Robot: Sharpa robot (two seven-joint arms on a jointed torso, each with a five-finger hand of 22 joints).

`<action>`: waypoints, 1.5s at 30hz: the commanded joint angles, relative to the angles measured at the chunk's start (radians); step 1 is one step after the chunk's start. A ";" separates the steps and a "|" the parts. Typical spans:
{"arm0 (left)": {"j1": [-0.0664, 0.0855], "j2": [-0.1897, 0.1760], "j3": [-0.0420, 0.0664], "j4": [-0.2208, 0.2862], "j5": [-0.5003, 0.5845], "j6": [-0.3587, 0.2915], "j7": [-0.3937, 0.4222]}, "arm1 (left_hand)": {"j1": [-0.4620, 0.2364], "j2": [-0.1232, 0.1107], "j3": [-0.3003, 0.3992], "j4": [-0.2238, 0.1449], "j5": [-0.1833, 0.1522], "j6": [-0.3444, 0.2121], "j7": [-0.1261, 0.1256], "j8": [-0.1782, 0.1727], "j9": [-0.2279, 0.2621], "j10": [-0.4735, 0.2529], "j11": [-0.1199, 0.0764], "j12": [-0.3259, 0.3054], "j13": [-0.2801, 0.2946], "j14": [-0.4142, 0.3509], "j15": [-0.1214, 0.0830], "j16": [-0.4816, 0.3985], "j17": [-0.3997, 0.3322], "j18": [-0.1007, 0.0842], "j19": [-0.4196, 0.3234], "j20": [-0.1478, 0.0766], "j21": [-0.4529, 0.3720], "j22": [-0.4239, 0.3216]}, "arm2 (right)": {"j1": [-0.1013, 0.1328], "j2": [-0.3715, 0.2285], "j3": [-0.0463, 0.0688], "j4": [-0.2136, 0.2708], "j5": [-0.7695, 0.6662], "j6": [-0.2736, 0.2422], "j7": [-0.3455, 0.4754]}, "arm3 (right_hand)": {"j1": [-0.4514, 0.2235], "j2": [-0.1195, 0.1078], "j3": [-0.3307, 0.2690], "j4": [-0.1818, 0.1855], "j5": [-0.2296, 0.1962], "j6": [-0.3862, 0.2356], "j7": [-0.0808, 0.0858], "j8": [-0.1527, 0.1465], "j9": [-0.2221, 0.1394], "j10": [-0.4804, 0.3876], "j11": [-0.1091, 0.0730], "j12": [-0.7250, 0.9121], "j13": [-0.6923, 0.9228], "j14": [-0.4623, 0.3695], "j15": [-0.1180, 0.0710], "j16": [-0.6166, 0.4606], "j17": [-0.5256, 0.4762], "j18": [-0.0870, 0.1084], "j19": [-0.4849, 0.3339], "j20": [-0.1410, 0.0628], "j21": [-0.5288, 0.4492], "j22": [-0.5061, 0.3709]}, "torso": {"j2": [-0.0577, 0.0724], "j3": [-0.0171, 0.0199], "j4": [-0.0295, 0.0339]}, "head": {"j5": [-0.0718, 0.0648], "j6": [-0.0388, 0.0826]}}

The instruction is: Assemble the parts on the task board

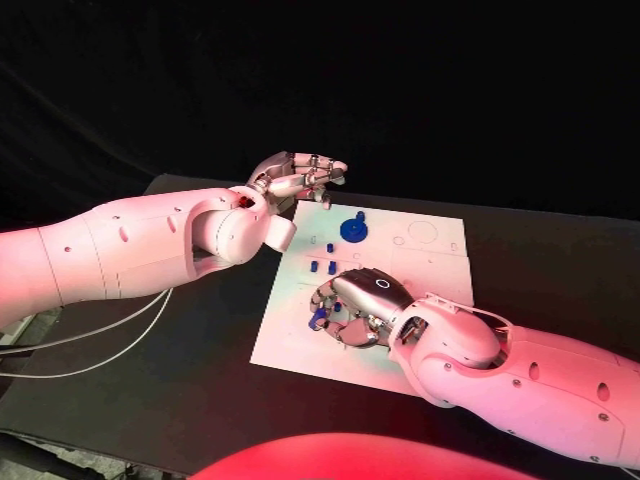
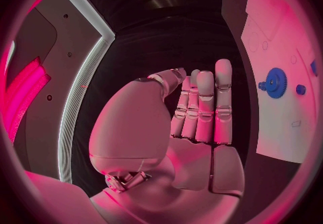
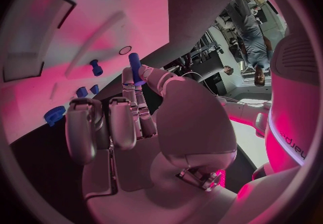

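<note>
The white task board [image 1: 421, 265] lies mid-table. A blue gear [image 1: 353, 230] stands on its far part, also seen as the gear [image 2: 274, 82] in the left wrist view, with a small blue peg [image 2: 301, 89] beside it. Small blue pegs [image 1: 322, 265] stand near the board's left edge. My right hand [image 1: 358, 304] hovers over the near part of the board and pinches a blue peg [image 3: 134, 67] between thumb and a finger. More blue pieces [image 3: 96, 67] [image 3: 54, 115] stand on the board [image 3: 101, 3] beyond it. My left hand [image 1: 300, 178] hangs by the board's far left corner, fingers [image 2: 204, 105] curled together, holding nothing.
The black table [image 1: 190, 370] surrounds the board. White cables [image 1: 104, 340] trail across its left side. Outlined recesses [image 1: 424, 238] mark the board's far right part. The table's far edge lies just behind my left hand.
</note>
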State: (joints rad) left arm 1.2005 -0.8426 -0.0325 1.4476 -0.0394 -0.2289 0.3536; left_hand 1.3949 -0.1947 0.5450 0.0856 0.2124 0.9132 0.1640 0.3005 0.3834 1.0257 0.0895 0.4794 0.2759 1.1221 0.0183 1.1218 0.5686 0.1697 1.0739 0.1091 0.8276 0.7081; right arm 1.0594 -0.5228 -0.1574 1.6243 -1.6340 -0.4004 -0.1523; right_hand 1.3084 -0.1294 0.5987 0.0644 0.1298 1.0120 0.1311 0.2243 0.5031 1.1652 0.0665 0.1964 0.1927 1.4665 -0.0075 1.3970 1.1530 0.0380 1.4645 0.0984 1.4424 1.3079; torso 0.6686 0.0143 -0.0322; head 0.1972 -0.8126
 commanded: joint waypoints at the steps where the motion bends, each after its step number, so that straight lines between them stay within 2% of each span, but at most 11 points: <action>1: 0.000 0.001 0.000 0.002 0.006 0.019 0.006 | 0.004 0.003 -0.007 0.000 0.000 -0.009 0.000 0.004 -0.001 -0.007 0.002 0.005 0.002 -0.007 0.000 -0.006 -0.001 0.015 0.008 -0.003 -0.006 -0.002 | -0.002 0.001 0.000 -0.006 -0.052 0.039 -0.018 | 0.006 0.002 -0.002 -0.006 0.003 0.006 0.001 0.008 0.018 0.004 0.001 0.003 0.000 0.025 -0.003 0.006 0.001 -0.009 0.051 -0.006 0.001 0.203 | -0.001 0.0010 -0.0013 | -0.001 -0.001; 8: 0.000 0.000 0.000 0.002 0.006 0.018 0.005 | 0.004 0.003 -0.007 0.000 0.000 -0.009 0.000 0.004 -0.001 -0.007 0.002 0.005 0.002 -0.007 0.000 -0.006 -0.001 0.015 0.008 -0.003 -0.006 -0.002 | -0.002 0.000 -0.001 -0.012 -0.073 0.069 -0.029 | 0.005 0.002 -0.003 -0.005 0.003 0.005 0.002 0.008 0.018 0.003 0.002 0.002 0.000 0.025 -0.003 0.008 0.003 -0.009 0.052 -0.006 0.003 0.204 | -0.001 0.0014 -0.0006 | -0.002 -0.003; 13: 0.000 -0.001 0.000 0.003 0.006 0.018 0.005 | 0.004 0.003 -0.007 0.000 0.000 -0.009 0.000 0.004 -0.001 -0.007 0.002 0.005 0.002 -0.007 0.000 -0.006 -0.001 0.015 0.008 -0.003 -0.006 -0.002 | -0.002 0.002 -0.001 -0.014 -0.077 0.086 -0.032 | 0.005 0.002 -0.003 -0.005 0.003 0.005 0.002 0.008 0.018 0.003 0.002 0.002 0.000 0.025 -0.003 0.008 0.003 -0.009 0.052 -0.006 0.003 0.204 | 0.000 -0.0001 -0.0009 | -0.003 -0.005; 30: 0.001 -0.003 0.000 0.004 0.006 0.017 0.004 | 0.004 0.003 -0.007 0.000 0.000 -0.009 0.000 0.004 -0.001 -0.007 0.002 0.005 0.002 -0.007 0.000 -0.006 -0.001 0.015 0.008 -0.003 -0.006 -0.002 | -0.003 0.026 -0.004 -0.021 -0.102 0.096 -0.045 | -0.001 -0.004 -0.007 -0.004 0.002 0.000 0.005 0.006 0.019 0.001 0.004 -0.001 -0.001 0.025 -0.001 0.008 0.002 -0.009 0.052 -0.005 0.003 0.205 | -0.001 -0.0004 -0.0004 | -0.005 -0.007; 36: 0.001 -0.004 0.000 0.005 0.006 0.017 0.003 | 0.004 0.003 -0.007 0.000 0.000 -0.009 0.000 0.004 -0.001 -0.007 0.002 0.005 0.002 -0.007 0.000 -0.006 -0.001 0.015 0.008 -0.003 -0.006 -0.002 | -0.003 0.033 -0.005 -0.027 -0.104 0.106 -0.051 | -0.020 -0.026 -0.015 0.003 -0.003 -0.051 0.020 -0.027 0.006 -0.008 0.013 -0.008 -0.002 0.025 0.007 0.008 0.002 -0.009 0.051 0.001 0.001 0.204 | -0.001 -0.0001 -0.0003 | -0.005 -0.008; 45: 0.001 -0.005 0.000 0.006 0.006 0.016 0.003 | 0.004 0.003 -0.007 0.000 0.000 -0.009 0.000 0.004 -0.001 -0.007 0.002 0.005 0.002 -0.007 0.000 -0.006 -0.001 0.015 0.008 -0.003 -0.006 -0.002 | -0.002 0.036 -0.006 -0.030 -0.102 0.105 -0.054 | -0.040 -0.058 -0.027 0.010 0.006 -0.117 0.019 -0.074 -0.013 -0.008 0.013 -0.010 -0.001 0.025 0.007 0.011 0.004 -0.008 0.051 0.004 -0.001 0.205 | -0.001 0.0002 -0.0013 | -0.005 -0.012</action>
State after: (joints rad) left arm 1.2005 -0.8480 -0.0329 1.4510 -0.0385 -0.2271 0.3515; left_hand 1.3949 -0.1946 0.5450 0.0856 0.2124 0.9132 0.1639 0.3005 0.3835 1.0257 0.0895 0.4793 0.2764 1.1221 0.0183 1.1218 0.5688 0.1697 1.0739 0.1091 0.8276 0.7076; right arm 1.0578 -0.4883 -0.1629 1.5942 -1.7236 -0.3132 -0.1993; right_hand 1.2703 -0.1781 0.5791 0.0756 0.1301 0.9035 0.1500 0.1556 0.4907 1.1595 0.0753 0.1910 0.1903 1.4665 -0.0075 1.4049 1.1565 0.0381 1.4645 0.0985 1.4424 1.3074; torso 0.6677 0.0141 -0.0330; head 0.1922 -0.8234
